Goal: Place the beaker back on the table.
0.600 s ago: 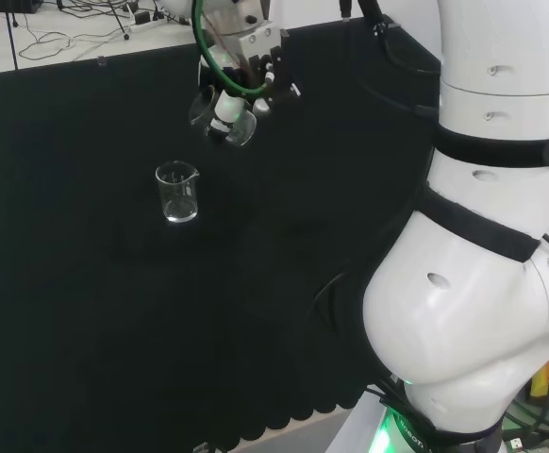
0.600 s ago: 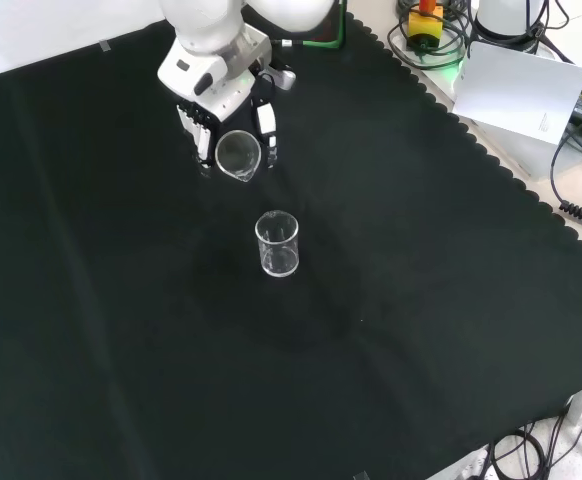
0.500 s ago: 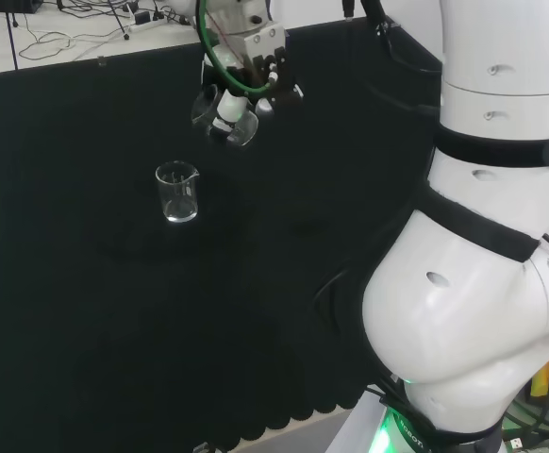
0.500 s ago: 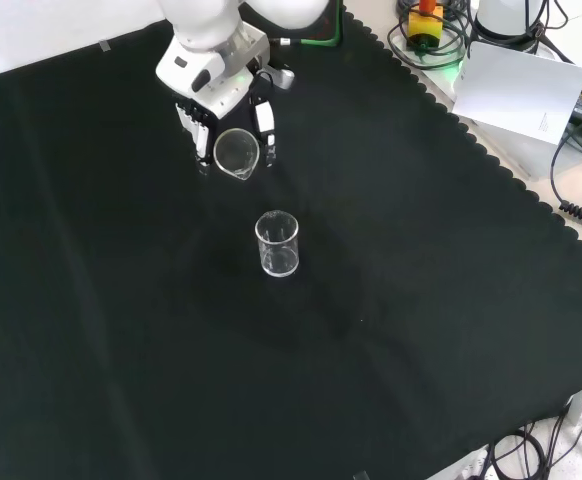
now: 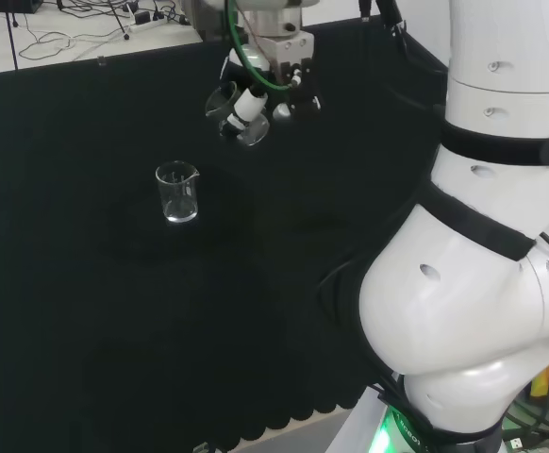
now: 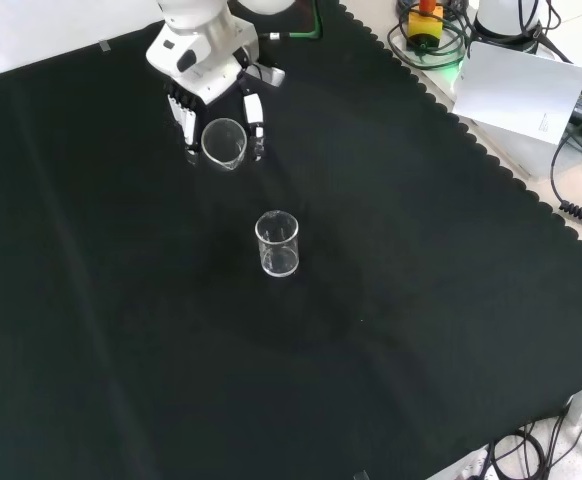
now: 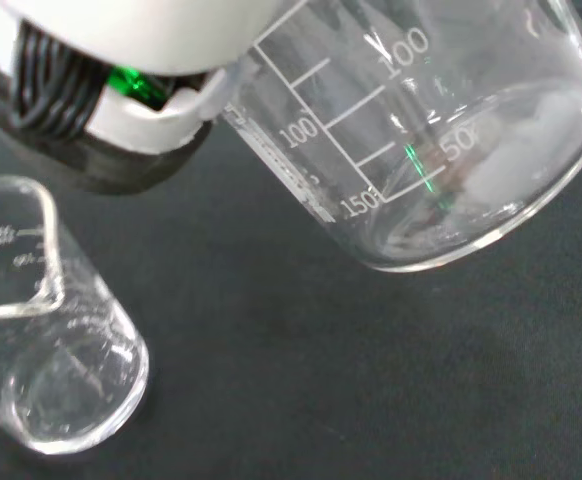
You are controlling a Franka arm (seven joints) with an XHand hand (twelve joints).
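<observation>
Held beaker [image 6: 223, 142]: upper left of the front view, tipped on its side with the mouth toward the camera, clear of the black-clothed tabletop [image 6: 421, 300]. Hand [image 6: 199, 75] just above it, coming in from the top edge; fingers [image 6: 255, 118] curled down both sides of the glass, grasping it.

In the head view, same beaker [image 5: 239, 115] at upper centre, tilted under the hand [image 5: 273, 58], raised off the cloth [image 5: 86, 321]; green cable [image 5: 253, 66] looped across the wrist there.

Second beaker [image 6: 277, 244]: upright on the cloth near the middle of the front view, below and slightly right of the held one, well apart from it. In the head view, at left of centre [image 5: 177, 192], spout at the rim, below and left of the hand.

Wrist view: held beaker [image 7: 421, 130] large across the upper right, printed scale lines on its wall, base pointing to the lower right, tilted; white and black part of the hand [image 7: 121, 90] against its upper wall. Standing beaker [image 7: 41, 320] in the lower left corner, apart from the held one, dark cloth between them. Contents of either glass: cannot tell.
</observation>
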